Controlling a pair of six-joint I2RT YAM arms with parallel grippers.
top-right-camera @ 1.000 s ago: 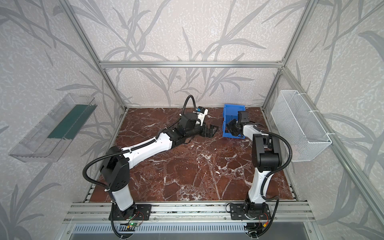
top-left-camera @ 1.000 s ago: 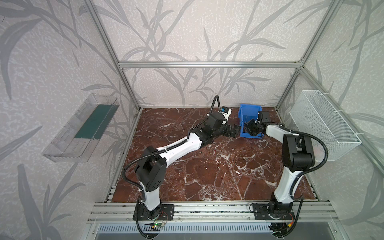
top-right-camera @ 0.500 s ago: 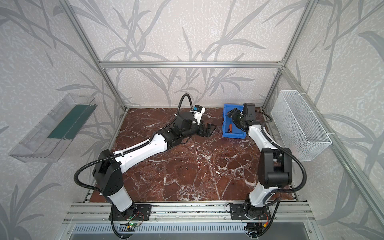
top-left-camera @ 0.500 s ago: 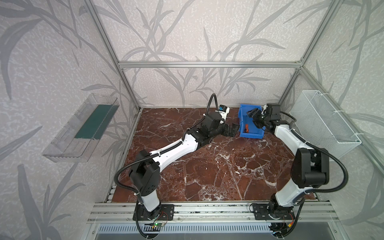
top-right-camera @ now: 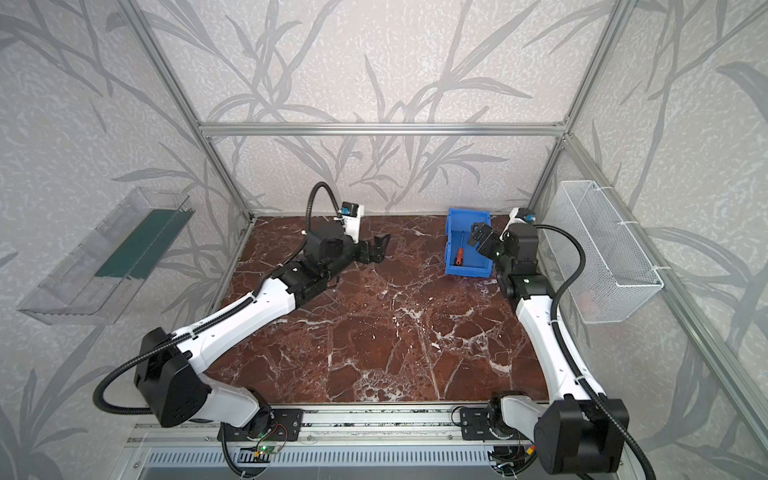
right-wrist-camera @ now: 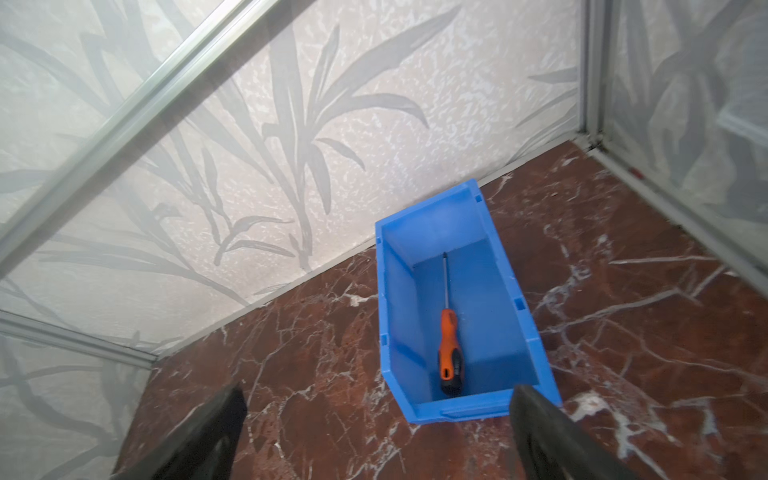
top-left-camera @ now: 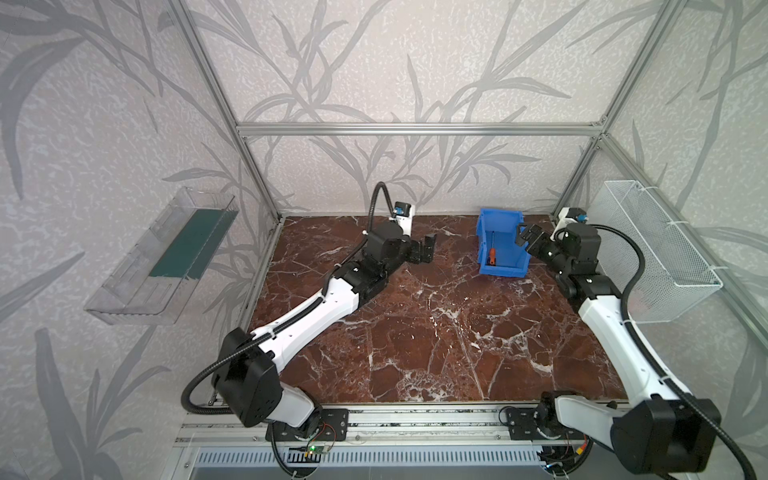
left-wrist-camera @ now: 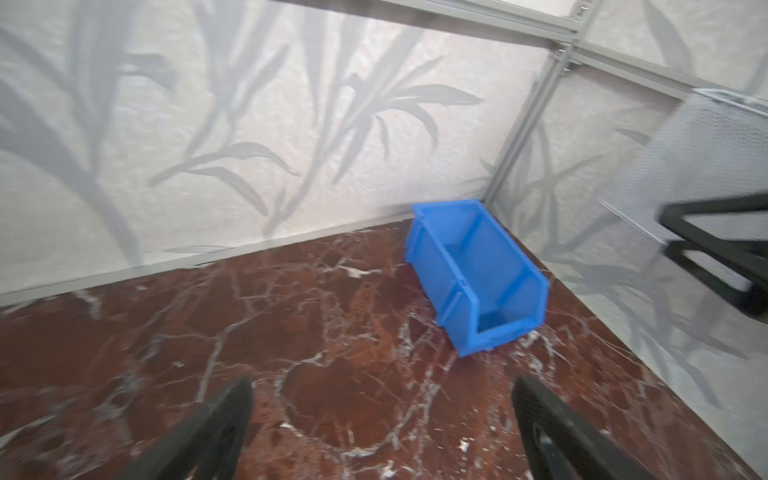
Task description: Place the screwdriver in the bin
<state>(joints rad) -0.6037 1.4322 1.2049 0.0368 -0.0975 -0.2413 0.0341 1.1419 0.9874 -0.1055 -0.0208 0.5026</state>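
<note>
Looks done, in both top views with the screwdriver (top-left-camera: 491,254) flat inside the blue bin (top-left-camera: 500,271) near the worktop's (top-left-camera: 415,324) far right corner; from the right wrist, right pincer (right-wrist-camera: 378,392) spread, empty, just beside it; from the left wrist, left pincer (left-wrist-camera: 384,384) spread, well apart.

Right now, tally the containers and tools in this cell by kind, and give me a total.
Blue plastic bin: 1
Orange-handled screwdriver: 1
White wire-mesh basket: 1
Clear plastic tray: 1
Total: 4
</note>
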